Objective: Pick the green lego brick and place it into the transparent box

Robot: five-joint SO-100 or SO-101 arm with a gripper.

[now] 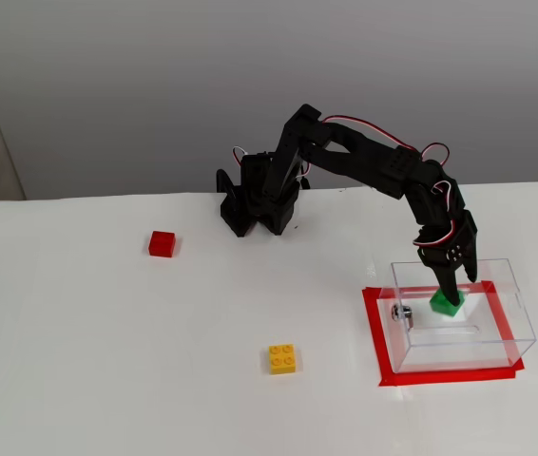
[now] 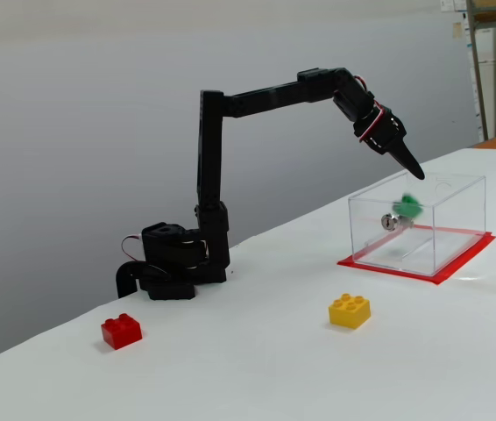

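The green lego brick [image 1: 446, 302] is inside the transparent box [image 1: 519, 318], loose and below the fingers. In a fixed view from the side the green lego brick [image 2: 408, 207] is a blur in mid-air within the transparent box [image 2: 460, 188], beside its small metal fitting [image 2: 389, 222]. My gripper [image 1: 450, 279] hangs over the box's open top, pointing down, open and holding nothing. From the side the gripper [image 2: 413, 169] tip is just above the box rim.
The box stands inside a red tape rectangle [image 1: 374, 342] at the right. A yellow studded brick [image 1: 283, 358] lies in front at the middle, a red block [image 1: 163, 244] at the left. The arm base [image 1: 255, 204] is at the table's back edge.
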